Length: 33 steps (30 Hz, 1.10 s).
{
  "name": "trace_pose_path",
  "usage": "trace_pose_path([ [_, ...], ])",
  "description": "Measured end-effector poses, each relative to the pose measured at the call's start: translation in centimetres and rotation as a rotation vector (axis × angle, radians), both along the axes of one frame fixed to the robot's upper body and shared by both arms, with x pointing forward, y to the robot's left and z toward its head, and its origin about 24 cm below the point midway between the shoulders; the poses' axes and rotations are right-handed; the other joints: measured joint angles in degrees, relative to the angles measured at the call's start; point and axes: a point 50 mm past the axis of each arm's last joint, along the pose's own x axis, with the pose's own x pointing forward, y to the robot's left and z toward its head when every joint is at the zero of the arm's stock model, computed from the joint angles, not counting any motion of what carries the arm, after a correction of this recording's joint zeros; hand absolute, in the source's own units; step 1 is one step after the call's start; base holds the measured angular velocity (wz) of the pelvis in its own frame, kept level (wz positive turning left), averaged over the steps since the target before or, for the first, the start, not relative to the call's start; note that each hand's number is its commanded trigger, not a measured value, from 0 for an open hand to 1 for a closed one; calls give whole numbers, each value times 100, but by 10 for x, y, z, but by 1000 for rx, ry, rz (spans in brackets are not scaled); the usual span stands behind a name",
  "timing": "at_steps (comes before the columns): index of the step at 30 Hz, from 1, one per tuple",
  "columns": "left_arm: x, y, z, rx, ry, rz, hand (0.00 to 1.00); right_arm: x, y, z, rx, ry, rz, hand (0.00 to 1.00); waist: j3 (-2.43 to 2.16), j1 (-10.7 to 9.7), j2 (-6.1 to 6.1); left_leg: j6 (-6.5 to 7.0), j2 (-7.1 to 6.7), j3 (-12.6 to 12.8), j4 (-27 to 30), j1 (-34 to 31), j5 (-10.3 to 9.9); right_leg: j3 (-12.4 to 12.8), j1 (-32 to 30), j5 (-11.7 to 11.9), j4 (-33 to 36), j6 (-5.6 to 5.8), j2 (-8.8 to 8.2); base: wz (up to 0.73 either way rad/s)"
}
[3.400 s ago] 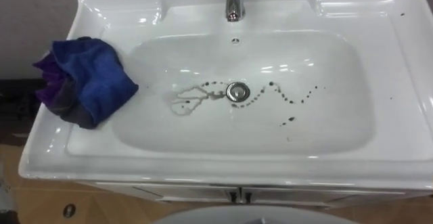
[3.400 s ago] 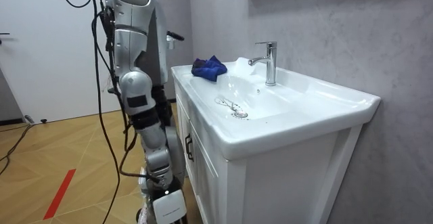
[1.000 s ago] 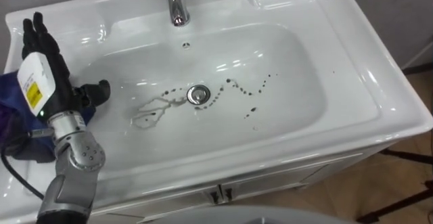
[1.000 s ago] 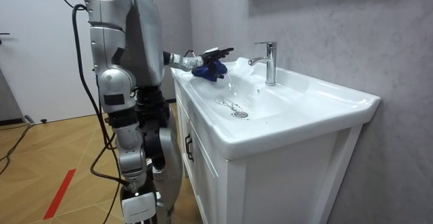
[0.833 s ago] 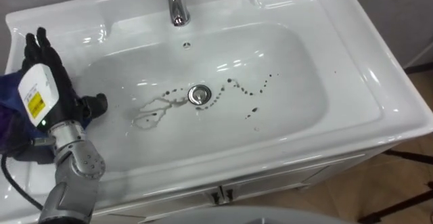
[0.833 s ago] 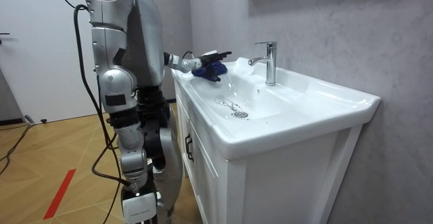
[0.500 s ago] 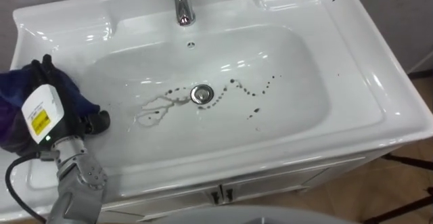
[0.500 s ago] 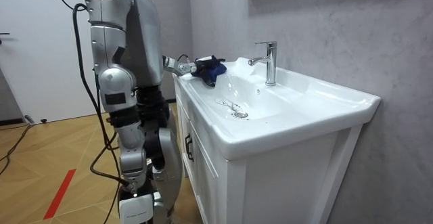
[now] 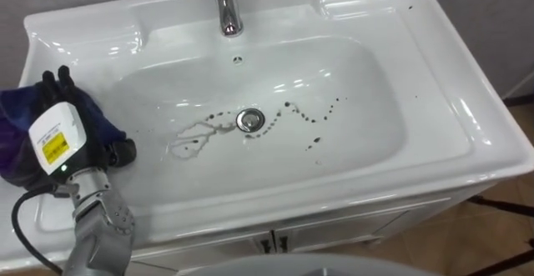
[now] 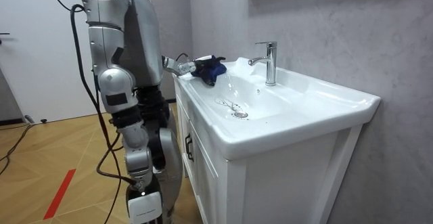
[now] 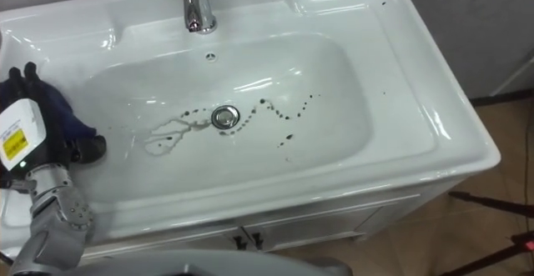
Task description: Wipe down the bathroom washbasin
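On the basin's [image 9: 75,30] left ledge, the left hand [image 9: 77,116] rests, fingers extended, over the blue cloth [image 9: 17,143], unclamped. Risk: shallow grasp drops cloth off the ledge; dark stains [image 9: 314,141] near the drain [image 9: 249,120] are unwiped.

A white basin [image 9: 467,126] is sitting on a white cabinet [image 10: 270,183], which is standing on a wooden floor [image 10: 61,156]. A blue cloth [image 9: 12,134] is lying on the basin's left ledge. A metal tap [image 9: 225,5] is rising from the back rim. Dark spots [image 9: 314,142] are lying in the bowl around the drain [image 9: 249,120].
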Motion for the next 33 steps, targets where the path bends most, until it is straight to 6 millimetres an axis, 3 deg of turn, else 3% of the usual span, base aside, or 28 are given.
trace_pose_path([
  [11, -1, -3, 3, -5, -17, -2, 0, 3, -2, 1, -13, 1, 21, 0, -10, 128, -11, 0, -1, -67, 19, -100, 0, -77, -45, -1, 12, -2, -8, 1],
  [22, -4, -2, 0, -6, 0, 6, 0, 2, -5, 1, -45, 12, 19, 0, -42, 137, 17, 0, -9, -167, 18, -81, 1, -103, -32, -3, 2, -6, -1, 0],
  [33, -4, -2, 0, -7, 0, 6, 0, 2, -7, 2, -78, 12, 22, 0, -40, 139, 26, 0, -7, -171, 18, -87, 2, -143, -32, -9, 6, -14, -2, 0],
])
